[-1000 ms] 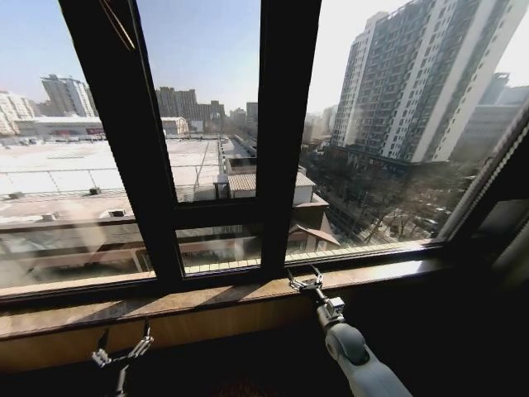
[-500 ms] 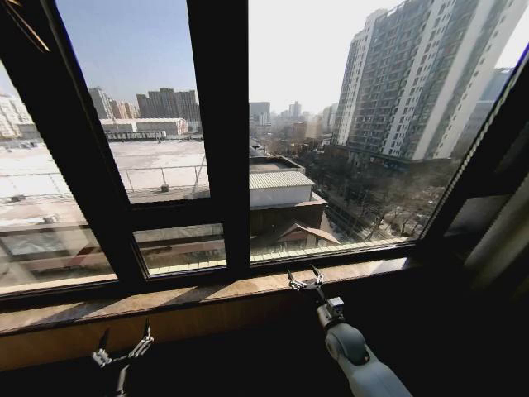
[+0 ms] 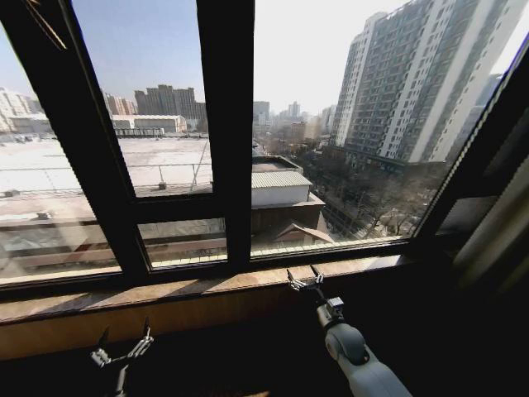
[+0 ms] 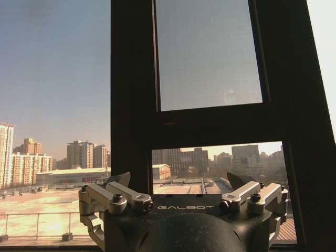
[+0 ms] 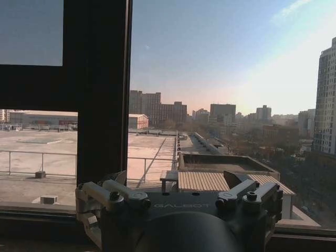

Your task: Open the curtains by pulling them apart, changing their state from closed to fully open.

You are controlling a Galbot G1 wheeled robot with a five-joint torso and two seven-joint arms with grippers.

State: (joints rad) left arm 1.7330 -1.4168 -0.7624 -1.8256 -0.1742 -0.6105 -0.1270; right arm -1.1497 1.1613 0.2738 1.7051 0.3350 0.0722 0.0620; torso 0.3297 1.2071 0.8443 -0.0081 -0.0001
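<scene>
A big window [image 3: 248,124] with dark frames filled the top of the frame, with a brown sill [image 3: 165,294] below. The curtain [image 3: 496,240] hung at the right edge. The left pincer [image 3: 124,346] at lower left and right pincer [image 3: 304,278] at lower middle were both spread, holding nothing.

1. Left gripper [image 3: 124,339]: low at the left of the head view, fingers pointing up and forward, spread apart, nothing between them. In the left wrist view [image 4: 178,184] the two fingertips stand wide of each other with a clear gap.
2. Right gripper [image 3: 305,277]: ahead of and higher than the left one, carried on the extended right arm [image 3: 351,351], whose grey forearm rises from the lower edge. Fingers parted and empty; the right wrist view [image 5: 176,181] shows the same wide gap.
</scene>
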